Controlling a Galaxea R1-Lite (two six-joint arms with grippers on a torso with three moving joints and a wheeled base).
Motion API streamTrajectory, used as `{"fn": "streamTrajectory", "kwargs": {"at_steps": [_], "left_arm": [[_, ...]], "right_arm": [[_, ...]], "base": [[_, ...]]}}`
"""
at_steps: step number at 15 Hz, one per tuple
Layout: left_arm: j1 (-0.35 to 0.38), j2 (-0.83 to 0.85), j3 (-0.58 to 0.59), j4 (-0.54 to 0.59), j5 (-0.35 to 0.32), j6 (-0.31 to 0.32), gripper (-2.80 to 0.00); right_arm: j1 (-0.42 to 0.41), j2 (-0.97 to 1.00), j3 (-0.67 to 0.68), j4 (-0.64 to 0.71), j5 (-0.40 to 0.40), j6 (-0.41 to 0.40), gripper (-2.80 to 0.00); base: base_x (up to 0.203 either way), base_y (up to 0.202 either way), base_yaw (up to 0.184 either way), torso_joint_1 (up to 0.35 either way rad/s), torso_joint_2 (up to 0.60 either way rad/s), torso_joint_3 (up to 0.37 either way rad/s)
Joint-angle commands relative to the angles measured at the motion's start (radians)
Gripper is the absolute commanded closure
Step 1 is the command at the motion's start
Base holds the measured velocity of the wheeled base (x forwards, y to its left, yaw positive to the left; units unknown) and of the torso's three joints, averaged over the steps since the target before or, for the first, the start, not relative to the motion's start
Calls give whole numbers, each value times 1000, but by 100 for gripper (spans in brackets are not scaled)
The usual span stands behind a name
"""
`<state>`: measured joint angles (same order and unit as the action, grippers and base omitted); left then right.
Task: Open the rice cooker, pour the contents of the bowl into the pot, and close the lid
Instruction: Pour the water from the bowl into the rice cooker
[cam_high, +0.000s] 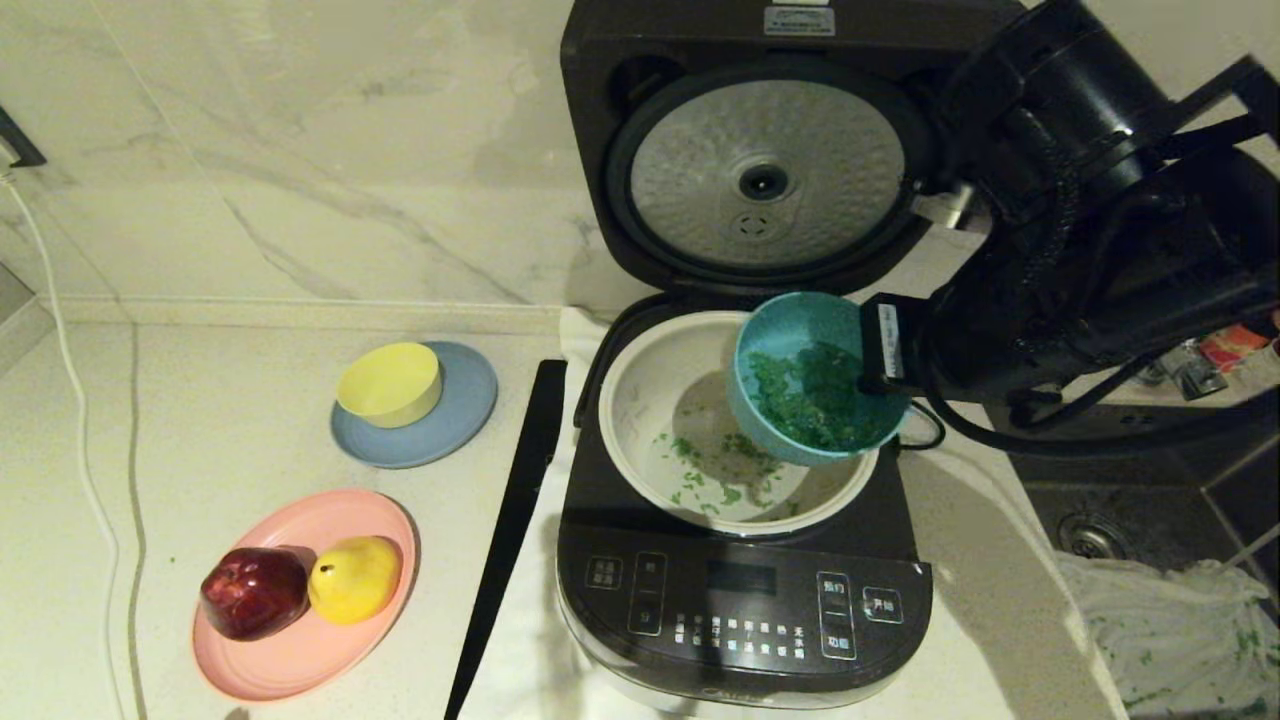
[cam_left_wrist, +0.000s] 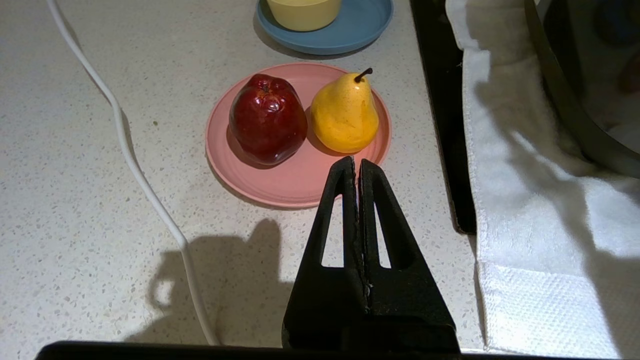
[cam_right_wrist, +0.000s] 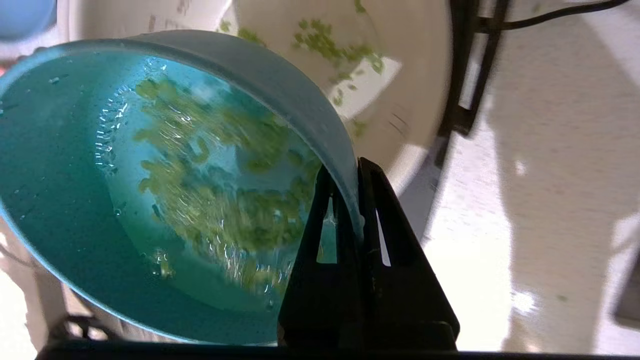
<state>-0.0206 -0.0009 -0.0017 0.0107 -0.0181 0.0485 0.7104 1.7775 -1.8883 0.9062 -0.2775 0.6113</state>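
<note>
On the speckled white counter (cam_high: 230, 420), the right gripper (cam_right_wrist: 352, 170) pinches the tipped bowl (cam_high: 815, 375) over the pot (cam_high: 640, 400); the left gripper (cam_left_wrist: 357, 167) is closed on nothing.

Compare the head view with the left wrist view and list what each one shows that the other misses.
Only the head view shows the open rice cooker with its raised lid, the pot, and the right gripper tipping the teal bowl of green contents over it.

Only the left wrist view shows the left gripper, shut and parked above the counter.

Both show the pink plate with the red apple and yellow pear, the yellow bowl on the blue plate, and the white cable.
</note>
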Motion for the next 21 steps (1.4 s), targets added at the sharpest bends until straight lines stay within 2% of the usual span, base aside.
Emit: {"fn": "streamTrajectory", "kwargs": {"at_steps": [1, 8, 11, 14, 16, 21], "left_arm": [[-1, -1, 0, 0, 0, 1, 0], [-1, -1, 0, 0, 0, -1, 0], [0, -1, 0, 0, 0, 1, 0], [-1, -1, 0, 0, 0, 1, 0], [-1, -1, 0, 0, 0, 0, 0], [1, -1, 0, 0, 0, 1, 0]], "right_arm": [[6, 77, -32, -17, -4, 24, 0], [6, 115, -8, -217, -105, 48, 0], [7, 115, 69, -338, -203, 45, 0], [10, 96, 218, -559, -258, 23, 0], [12, 79, 332, -742, -296, -29, 0], [18, 53, 606, -1319, -373, -276, 0]], "base": [[0, 0, 0, 0, 0, 0], [0, 0, 0, 0, 0, 0], [0, 0, 0, 0, 0, 0], [0, 0, 0, 0, 0, 0], [0, 0, 0, 0, 0, 0], [0, 0, 0, 0, 0, 0]]}}
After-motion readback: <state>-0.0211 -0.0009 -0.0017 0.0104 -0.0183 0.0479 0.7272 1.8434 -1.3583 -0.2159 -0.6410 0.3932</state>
